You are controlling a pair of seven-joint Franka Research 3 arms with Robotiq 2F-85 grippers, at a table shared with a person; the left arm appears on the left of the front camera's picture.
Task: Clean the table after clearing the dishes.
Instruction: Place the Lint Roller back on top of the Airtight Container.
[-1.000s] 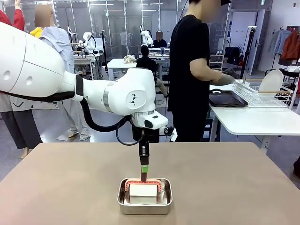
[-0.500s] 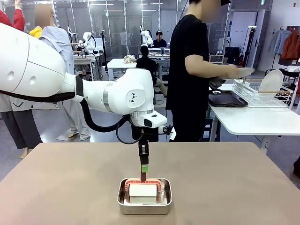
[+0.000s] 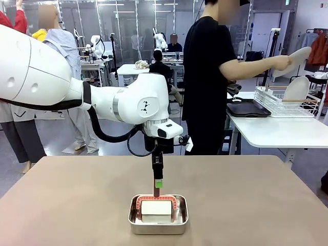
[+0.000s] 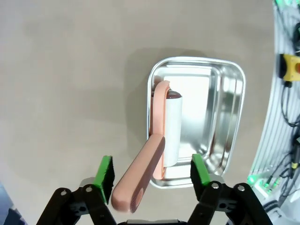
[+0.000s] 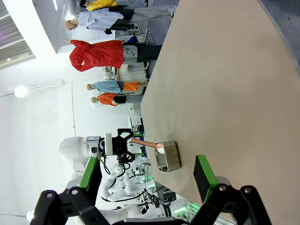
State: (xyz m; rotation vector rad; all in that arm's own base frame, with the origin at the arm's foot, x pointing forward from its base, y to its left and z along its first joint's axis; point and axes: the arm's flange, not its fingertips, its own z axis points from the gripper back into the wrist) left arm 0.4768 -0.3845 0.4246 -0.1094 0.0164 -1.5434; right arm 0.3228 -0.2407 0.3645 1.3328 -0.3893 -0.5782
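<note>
Our left arm [image 3: 102, 97] reaches in over mid-table, wrist turned straight down, left gripper [image 4: 152, 174] spread wide, green pads [image 4: 104, 172] apart. Our right gripper [image 5: 146, 174] hangs with jaws spread wide too, holding nothing.

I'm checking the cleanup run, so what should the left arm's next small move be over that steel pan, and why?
Probably lift the left gripper straight up. Its jaws stand open on either side of the lint roller's pink handle, and the roller lies in the steel pan on the bare table, so nothing seems left to hold.
</note>
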